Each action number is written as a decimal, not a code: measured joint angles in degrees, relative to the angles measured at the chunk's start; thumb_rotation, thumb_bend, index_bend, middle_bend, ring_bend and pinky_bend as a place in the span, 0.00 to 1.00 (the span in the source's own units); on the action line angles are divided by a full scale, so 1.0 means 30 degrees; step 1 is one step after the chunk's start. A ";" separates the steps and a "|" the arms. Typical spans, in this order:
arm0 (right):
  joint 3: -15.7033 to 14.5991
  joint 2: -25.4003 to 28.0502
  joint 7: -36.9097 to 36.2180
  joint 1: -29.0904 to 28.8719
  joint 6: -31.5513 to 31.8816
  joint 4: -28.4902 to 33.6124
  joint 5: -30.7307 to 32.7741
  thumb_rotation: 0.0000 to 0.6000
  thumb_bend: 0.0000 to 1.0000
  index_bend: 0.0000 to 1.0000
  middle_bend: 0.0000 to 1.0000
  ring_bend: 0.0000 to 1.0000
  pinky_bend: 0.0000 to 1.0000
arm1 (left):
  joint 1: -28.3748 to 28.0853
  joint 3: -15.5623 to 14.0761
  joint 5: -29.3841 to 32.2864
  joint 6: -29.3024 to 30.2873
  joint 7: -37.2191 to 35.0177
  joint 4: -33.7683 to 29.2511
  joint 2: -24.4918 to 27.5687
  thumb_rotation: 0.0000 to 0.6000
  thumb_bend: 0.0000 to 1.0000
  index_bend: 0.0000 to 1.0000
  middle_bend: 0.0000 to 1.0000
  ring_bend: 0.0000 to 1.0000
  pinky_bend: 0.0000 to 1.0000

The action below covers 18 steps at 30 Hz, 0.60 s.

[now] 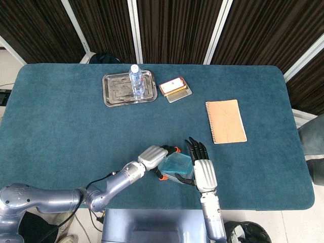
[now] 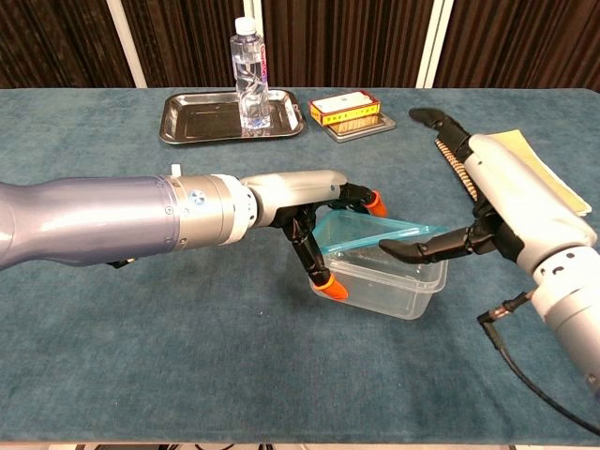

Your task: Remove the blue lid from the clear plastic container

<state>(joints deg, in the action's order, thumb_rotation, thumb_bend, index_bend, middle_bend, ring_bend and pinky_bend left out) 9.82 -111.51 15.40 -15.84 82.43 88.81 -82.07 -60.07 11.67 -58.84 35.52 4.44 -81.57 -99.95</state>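
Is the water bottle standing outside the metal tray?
No, the water bottle stands upright inside the metal tray, near its right side in the head view.

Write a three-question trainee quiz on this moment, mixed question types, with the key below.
1. True or false: the blue lid is tilted, one edge raised off the clear container.
2. Which robot hand steadies the container's side with orange-tipped fingers?
A. the left robot hand
B. the right robot hand
3. Fill in: the water bottle stands on the metal ____.

Key:
1. True; the lid slopes up toward the right robot hand, whose dark finger lies along its raised edge.
2. A.
3. tray.
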 measured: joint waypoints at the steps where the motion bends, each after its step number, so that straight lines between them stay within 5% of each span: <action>1: 0.0006 -0.0020 0.0000 -0.0028 0.0002 -0.0067 -0.0030 1.00 0.27 0.00 0.00 0.00 0.00 | -0.0032 0.0032 0.0097 -0.0017 -0.0011 -0.0032 0.0004 1.00 0.19 0.46 0.49 0.43 0.56; 8: 0.0028 -0.0042 -0.0003 -0.0125 0.0025 -0.0354 -0.0087 1.00 0.28 0.00 0.00 0.00 0.00 | -0.0243 0.0123 0.0447 0.0083 0.0189 -0.0142 0.0101 1.00 0.19 0.46 0.49 0.42 0.56; 13: 0.0012 0.0037 -0.0067 -0.0085 0.0028 -0.0427 0.0054 1.00 0.27 0.24 0.08 0.00 0.00 | -0.0265 0.0017 0.0538 0.0390 0.0452 -0.0101 0.0117 1.00 0.19 0.43 0.44 0.37 0.50; 18: -0.0072 0.0067 -0.0097 -0.0057 0.0003 -0.0504 0.0133 1.00 0.28 0.36 0.12 0.00 0.00 | -0.0271 -0.0115 0.0658 0.0580 0.0718 -0.0096 0.0123 1.00 0.19 0.39 0.40 0.32 0.44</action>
<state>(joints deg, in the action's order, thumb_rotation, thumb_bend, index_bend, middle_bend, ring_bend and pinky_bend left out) 9.60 -111.31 15.11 -16.01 82.44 87.30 -81.67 -60.88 11.32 -56.87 37.26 6.59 -81.86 -99.59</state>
